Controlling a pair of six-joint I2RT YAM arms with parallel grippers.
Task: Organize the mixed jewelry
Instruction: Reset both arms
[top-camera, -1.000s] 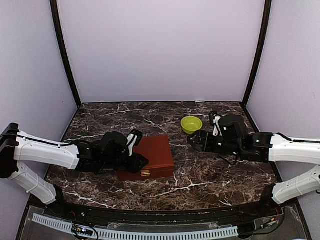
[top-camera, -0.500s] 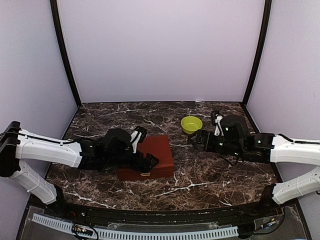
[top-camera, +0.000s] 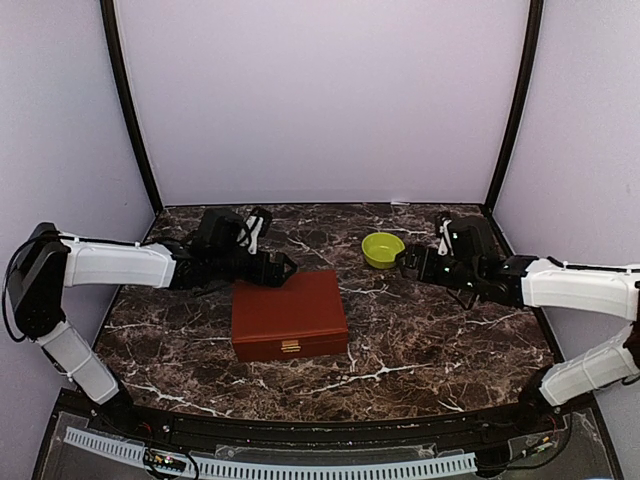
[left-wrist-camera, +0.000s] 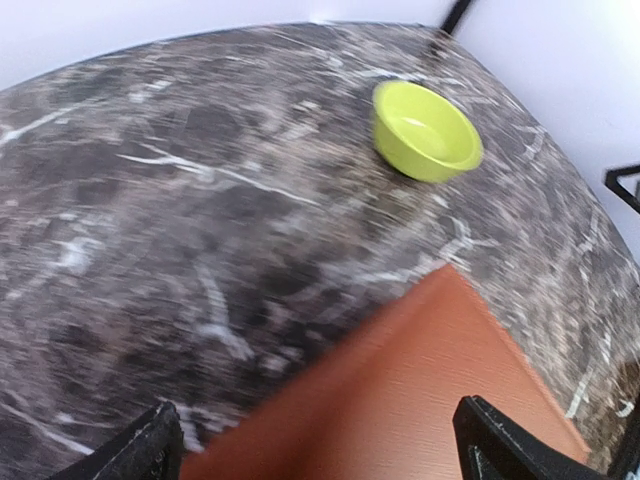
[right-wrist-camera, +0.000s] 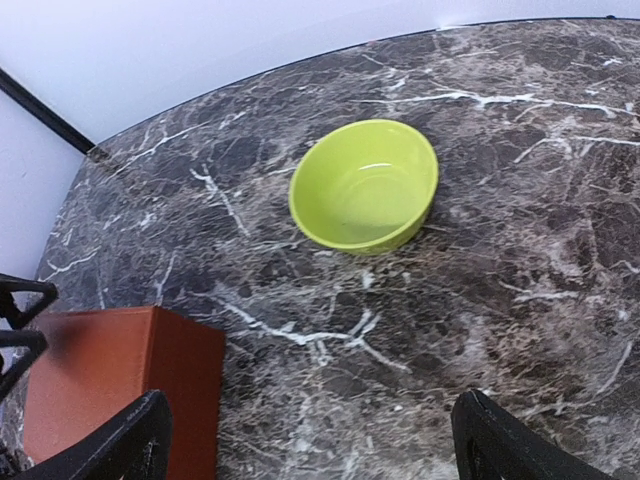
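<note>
Reddish-brown box (top-camera: 290, 315), closed, on a dark marble table (top-camera: 430, 340).
Left claw (top-camera: 280, 268) gapes wide at the box's far edge; right claw (top-camera: 408, 262), wide too, sits beyond its right by the green bowl (top-camera: 383, 249); the jewelry's place cannot be told.

red-brown box (top-camera: 290, 312): closed, flat on marble table (top-camera: 420, 340) | green bowl (top-camera: 383, 249): upright, well apart
</note>
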